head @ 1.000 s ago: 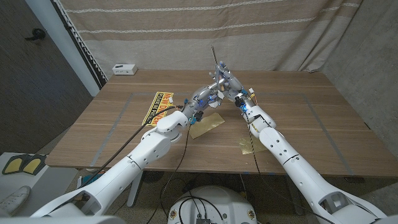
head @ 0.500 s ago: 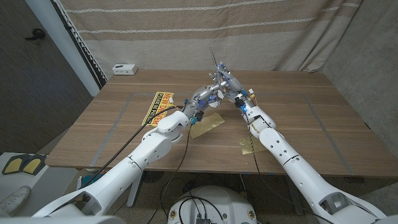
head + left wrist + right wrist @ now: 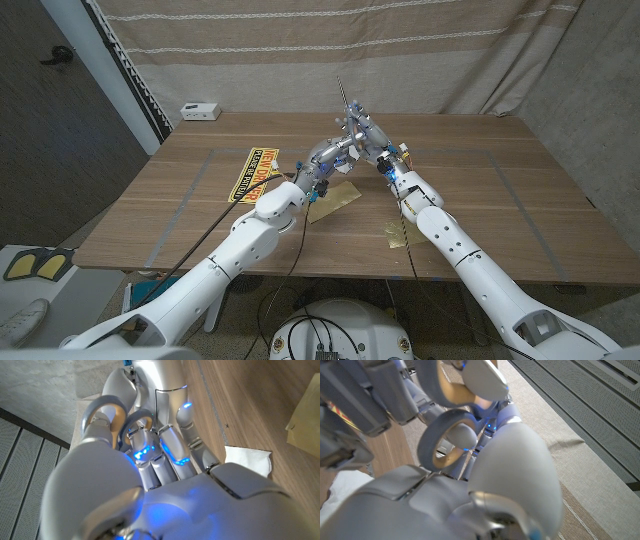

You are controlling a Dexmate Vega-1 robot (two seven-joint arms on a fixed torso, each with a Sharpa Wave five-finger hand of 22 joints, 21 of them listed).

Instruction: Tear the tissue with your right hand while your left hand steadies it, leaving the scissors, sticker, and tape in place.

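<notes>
Quick rundown for you. Both hands are up off the table (image 3: 480,190) and pressed together over its middle: left hand (image 3: 325,155), right hand (image 3: 368,140). Between them is the one pair of scissors (image 3: 429,444), lifted, with the thin blade poking straight up past the fingers.

In the right wrist view your right hand's fingers look hooked through the two handle loops, so that hand is holding the scissors. Your left hand's fingers are bunched narrow right against those loops, but I can't tell if they actually grip anything.

The single tissue (image 3: 248,457) is lying on the wood just under the hands, and neither hand is touching it.

Other stuff, counted:
- one yellow and black sticker (image 3: 252,172), flat on the table to the left of the hands
- two tan sheets, one (image 3: 333,202) just beside the tissue, one (image 3: 397,232) partly under your right forearm
- one small white box (image 3: 200,110) at the far left corner
</notes>
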